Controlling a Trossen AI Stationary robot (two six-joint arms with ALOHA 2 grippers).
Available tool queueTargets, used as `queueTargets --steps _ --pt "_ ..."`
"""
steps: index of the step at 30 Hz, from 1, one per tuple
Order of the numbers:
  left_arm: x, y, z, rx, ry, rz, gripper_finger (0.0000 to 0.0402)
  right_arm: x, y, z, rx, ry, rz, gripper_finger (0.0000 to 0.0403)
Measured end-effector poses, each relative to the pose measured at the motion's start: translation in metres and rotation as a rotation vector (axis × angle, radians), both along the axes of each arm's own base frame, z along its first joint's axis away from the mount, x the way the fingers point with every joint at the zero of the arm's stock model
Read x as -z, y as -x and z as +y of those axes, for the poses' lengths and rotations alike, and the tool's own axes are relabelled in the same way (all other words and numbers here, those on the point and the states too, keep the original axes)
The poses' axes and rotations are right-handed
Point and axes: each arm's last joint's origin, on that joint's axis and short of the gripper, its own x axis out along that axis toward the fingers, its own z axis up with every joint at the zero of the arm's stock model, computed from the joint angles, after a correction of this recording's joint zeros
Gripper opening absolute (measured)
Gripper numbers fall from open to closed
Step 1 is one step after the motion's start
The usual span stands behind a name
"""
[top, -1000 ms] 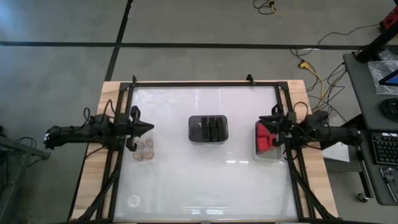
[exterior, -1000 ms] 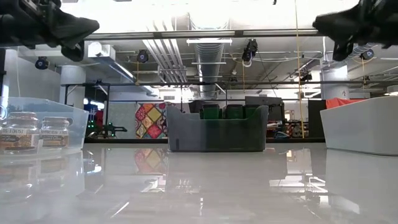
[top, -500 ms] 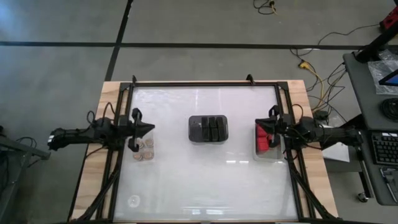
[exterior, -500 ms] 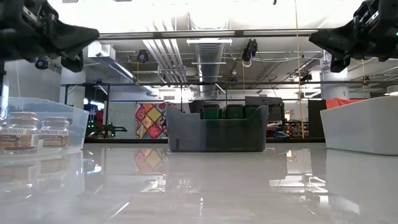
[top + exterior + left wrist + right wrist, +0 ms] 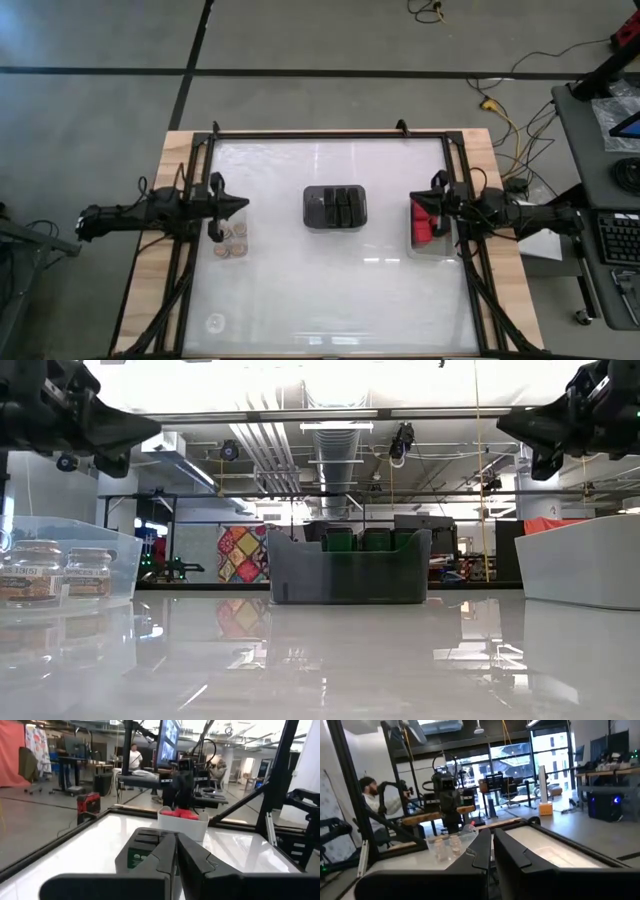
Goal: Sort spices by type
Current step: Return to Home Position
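Table (image 5: 330, 290) holds three dark blocks (image 5: 338, 206) centre frame, at least three tan-topped jars (image 5: 233, 245) left, red blocks (image 5: 421, 222), count unclear, right. Pressed together, left gripper (image 5: 244, 206) hovers over the jars, right gripper (image 5: 414, 203) over the red blocks.

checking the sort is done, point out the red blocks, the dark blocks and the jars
red blocks (image 5: 422, 215): high view, top of the red pile.
dark blocks (image 5: 337, 206): high view, top of the middle block.
jars (image 5: 238, 250): high view, one tan lid.

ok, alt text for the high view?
White table from above, spices sorted: tan-topped clear jars left, dark grey blocks in a dark rectangular tray centre, bright red blocks in a pale bin right. The left gripper and right gripper hover shut by the outer groups.
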Motion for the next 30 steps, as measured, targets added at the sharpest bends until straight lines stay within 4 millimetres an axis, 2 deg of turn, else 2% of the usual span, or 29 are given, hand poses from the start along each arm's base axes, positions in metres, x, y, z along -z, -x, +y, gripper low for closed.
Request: queueTargets --steps 7,13,17,25,30 --pt "0.001 0.0 0.0 -0.001 -0.004 0.008 0.0001 0.014 -0.002 0.0 -0.015 -0.028 0.14 0.0013" --pt "0.003 -0.002 -0.001 0.037 0.024 0.028 0.0001 0.016 -0.002 0.006 -0.213 0.025 0.167 0.0013" --pt "0.005 -0.002 -0.001 0.035 0.013 0.049 0.0001 0.016 -0.002 0.006 -0.208 0.038 0.168 0.0013" --pt "0.025 -0.004 -0.001 0.033 0.051 0.214 0.0001 0.016 -0.002 0.006 -0.193 0.174 0.18 0.0013" --pt "0.027 -0.005 -0.001 0.032 0.052 0.238 0.0001 0.016 -0.002 0.006 -0.195 0.15 0.18 0.0013"
